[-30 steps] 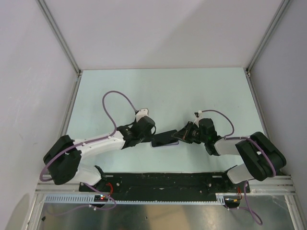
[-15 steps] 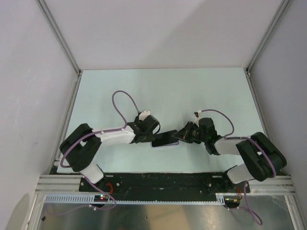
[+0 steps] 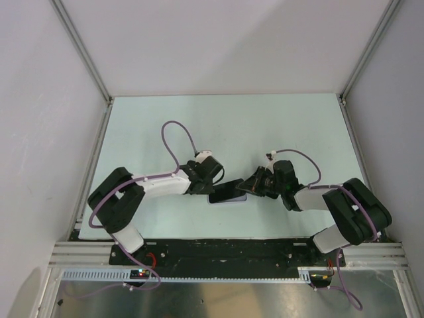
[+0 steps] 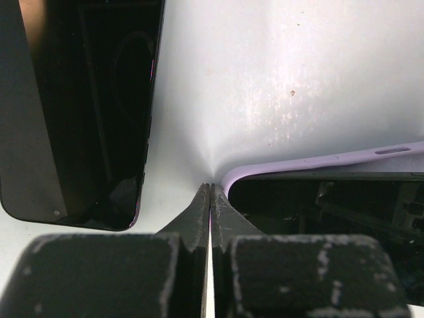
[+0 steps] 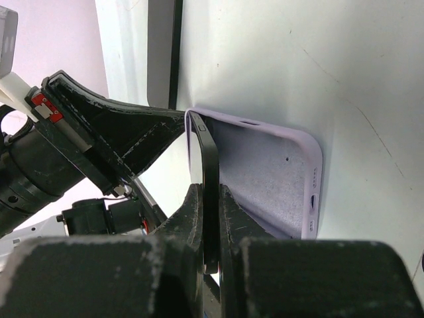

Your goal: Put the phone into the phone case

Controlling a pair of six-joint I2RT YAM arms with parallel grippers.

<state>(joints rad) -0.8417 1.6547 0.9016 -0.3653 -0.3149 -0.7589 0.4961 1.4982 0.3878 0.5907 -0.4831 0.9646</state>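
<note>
The lilac phone case [image 3: 241,197] lies open side up on the table. The black phone [image 3: 228,189] stands tilted over it, one end down at the case's left end. My right gripper [image 3: 249,187] is shut on the phone's raised edge, seen edge-on between the fingers [image 5: 209,192], with the lilac case interior [image 5: 265,172] beside it. My left gripper [image 3: 213,189] is shut on the case's thin rim. Its tips [image 4: 210,192] are at the case's rounded corner [image 4: 232,177], where the phone's dark face [image 4: 331,212] sits inside the rim.
A glossy black slab with a rounded corner [image 4: 86,112] shows left of my left fingertips; I cannot tell what it is. Both arms stretch low across the pale green table [image 3: 218,126]. Metal rails [image 3: 93,165] edge the table, with walls close behind.
My left gripper has shut and come down to the case's corner, its elbow swinging inward. The right gripper and the phone have not moved.
</note>
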